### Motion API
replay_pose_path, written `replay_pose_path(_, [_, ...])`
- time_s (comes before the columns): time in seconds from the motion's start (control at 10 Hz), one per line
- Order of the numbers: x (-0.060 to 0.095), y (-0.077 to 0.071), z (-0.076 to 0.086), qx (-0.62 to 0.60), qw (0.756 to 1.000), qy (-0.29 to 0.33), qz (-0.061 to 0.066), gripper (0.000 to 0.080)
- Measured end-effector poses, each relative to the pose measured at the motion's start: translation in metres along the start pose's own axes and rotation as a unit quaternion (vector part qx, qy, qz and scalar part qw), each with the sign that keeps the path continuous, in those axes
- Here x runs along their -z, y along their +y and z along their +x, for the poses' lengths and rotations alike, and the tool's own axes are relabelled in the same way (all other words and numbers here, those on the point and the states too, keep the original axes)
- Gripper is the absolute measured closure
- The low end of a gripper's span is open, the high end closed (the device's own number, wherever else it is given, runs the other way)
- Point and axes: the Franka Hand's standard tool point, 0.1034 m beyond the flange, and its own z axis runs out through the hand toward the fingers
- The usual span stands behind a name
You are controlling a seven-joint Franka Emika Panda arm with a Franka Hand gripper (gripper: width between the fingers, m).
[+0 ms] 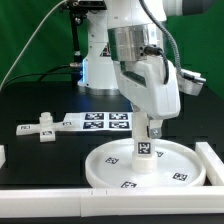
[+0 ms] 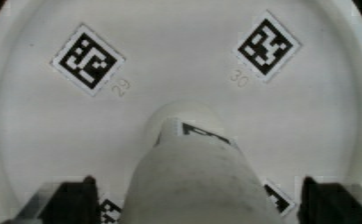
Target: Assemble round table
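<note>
The large white disc [image 1: 112,163] lies flat on the black table at the front, with small black-white tags on it. The thick white post [image 1: 146,150] stands upright on the disc's centre, a tag facing the camera. My gripper [image 1: 148,130] is still over the post's top and is opening around it. In the wrist view the disc [image 2: 178,50] fills the picture with four tags, two of them partly hidden, and the post [image 2: 196,165] runs down from between the black fingers [image 2: 68,202]. The gripper [image 2: 196,208] shows tagged post sides clear of both fingers.
A small white tagged part [image 1: 45,128] lies on the table at the exterior view's left. The marker board [image 1: 100,121] lies behind the disc. White border bars run along the front [image 1: 45,200] and the exterior view's right [image 1: 214,160]. The arm's base [image 1: 98,62] stands at the back.
</note>
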Motion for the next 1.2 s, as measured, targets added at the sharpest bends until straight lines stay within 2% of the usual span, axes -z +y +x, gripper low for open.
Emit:
replay_pose_path(0.1, [0.0010,-0.0010,0.0033,0.084,0.996,0.007,0.008,0.0179])
replay_pose_path(0.3, [0.0042,-0.0023,-0.0007,0.244,0.970,0.010,0.007,0.0155])
replay_pose_path(0.7, [0.0030,-0.0014,0.0013,0.382,0.924,0.011,0.005,0.0150])
replay_pose_path(0.9, [0.0046,-0.0025,0.0071,0.577,0.816,0.020,-0.002,0.0150])
replay_pose_path(1.0, [0.0042,-0.0018,0.0070,0.626,0.780,0.019,-0.004,0.0150])
replay_pose_path(1.1, [0.0040,-0.0018,0.0066,0.605,0.796,0.019,-0.003,0.0150])
replay_pose_path(1.2, [0.0040,-0.0017,0.0068,0.603,0.798,0.019,-0.003,0.0248])
